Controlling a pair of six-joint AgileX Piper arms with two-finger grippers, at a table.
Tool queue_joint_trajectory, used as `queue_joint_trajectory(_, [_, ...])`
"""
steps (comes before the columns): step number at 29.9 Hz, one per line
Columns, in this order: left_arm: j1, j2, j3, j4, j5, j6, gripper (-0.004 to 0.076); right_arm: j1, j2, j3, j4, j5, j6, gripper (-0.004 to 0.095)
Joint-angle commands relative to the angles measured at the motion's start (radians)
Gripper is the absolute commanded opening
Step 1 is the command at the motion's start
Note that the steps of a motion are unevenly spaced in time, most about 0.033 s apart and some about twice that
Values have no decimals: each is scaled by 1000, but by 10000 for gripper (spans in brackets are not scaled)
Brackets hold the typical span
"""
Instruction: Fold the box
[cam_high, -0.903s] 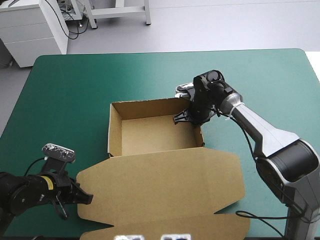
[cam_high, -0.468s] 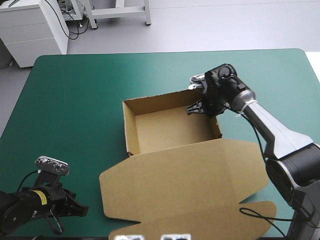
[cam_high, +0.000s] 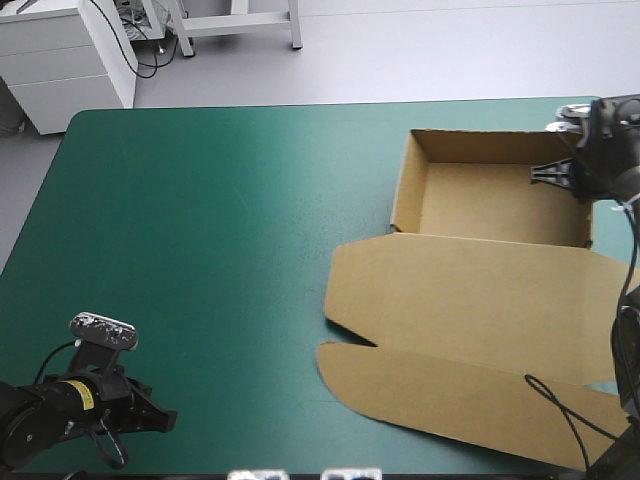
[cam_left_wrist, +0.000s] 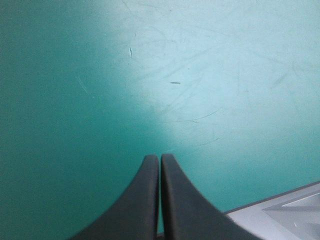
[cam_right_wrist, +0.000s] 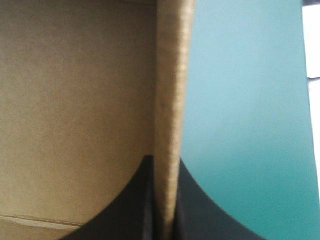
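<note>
Moved rightward since the earlier frames, the brown cut-cardboard box (cam_high: 470, 300) now occupies the right side of the table's teal-green cover (cam_high: 200, 250). Nearest, at the near left corner, the left gripper (cam_high: 165, 418) stands well apart from it over bare cover, its black fingers (cam_left_wrist: 145, 200) pressed together. Farther on, the flat lid leads to the open tray near the far right corner, where the right gripper (cam_high: 558, 175) pinches the tray's right wall.

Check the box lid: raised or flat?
Flat. The box is an open tray with walls raised; the lid lies spread on the teal-green cover. The right pincer grips its right wall.
</note>
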Motion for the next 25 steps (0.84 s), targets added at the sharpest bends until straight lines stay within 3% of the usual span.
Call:
queue_joint_trajectory(1, [-4,0,-21,3,22,-9,-8,-138,-41,-25,-29,9,-38,-19])
queue_joint_trajectory(5, [-4,0,-21,5,4,-9,-8,-257,-10,-25,-17,7,-35,-19])
queue_joint_trajectory(11, [-4,0,-21,17,-15,-9,-8,-303,45,-25,-46,7,6,-4])
queue_joint_trajectory(14, [-4,0,-21,17,-22,-9,-8,-299,63,-25,-53,7,33,87])
queue_joint_trajectory(19, [-4,0,-21,54,-22,-9,-8,-299,61,-25,-55,9,18,367])
queue_joint_trajectory(25, [-4,0,-21,114,-22,-5,-8,-299,-6,-27,-24,9,18,400])
